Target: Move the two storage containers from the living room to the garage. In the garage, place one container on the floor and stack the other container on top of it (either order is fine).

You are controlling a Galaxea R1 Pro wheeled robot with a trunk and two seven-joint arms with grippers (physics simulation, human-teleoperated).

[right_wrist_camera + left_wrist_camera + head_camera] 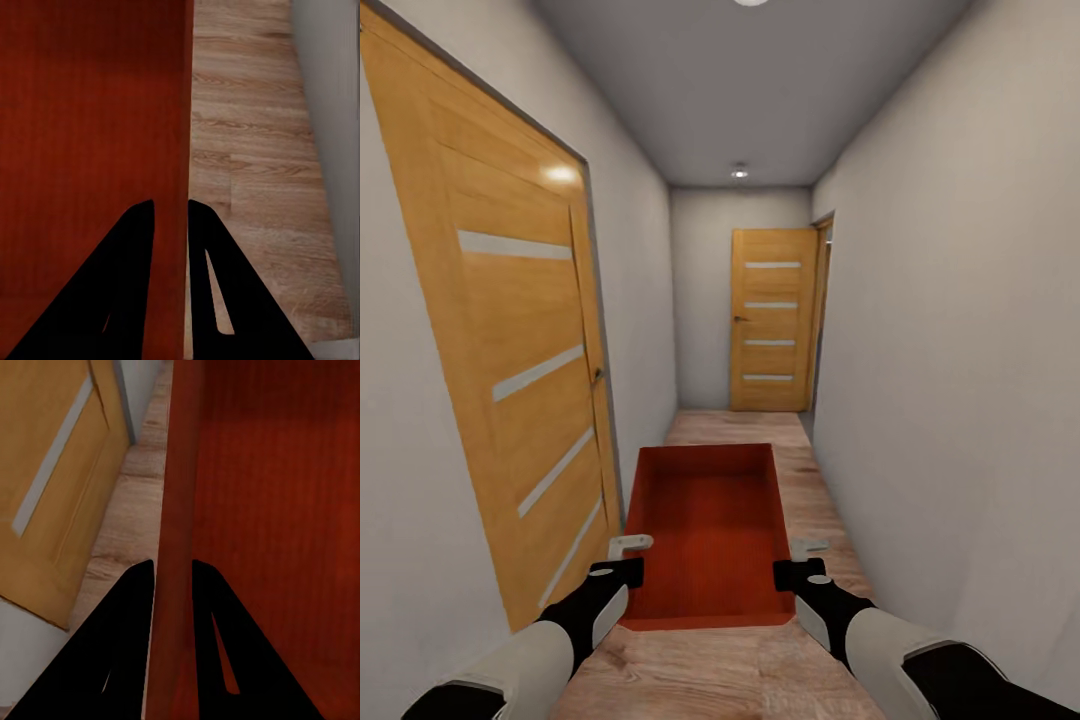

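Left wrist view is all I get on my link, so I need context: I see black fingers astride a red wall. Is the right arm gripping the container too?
Observer: Yes. The right gripper is shut on the opposite long wall of the storage container, one finger inside, one outside.
Operator: Is anything in the box?
Observer: No, the head view shows its inside bare.
Operator: Where are we?
Observer: In a narrow white corridor with a wood-plank floor. A wooden door stands open at the far end, and another wooden door is close on the robot's left.
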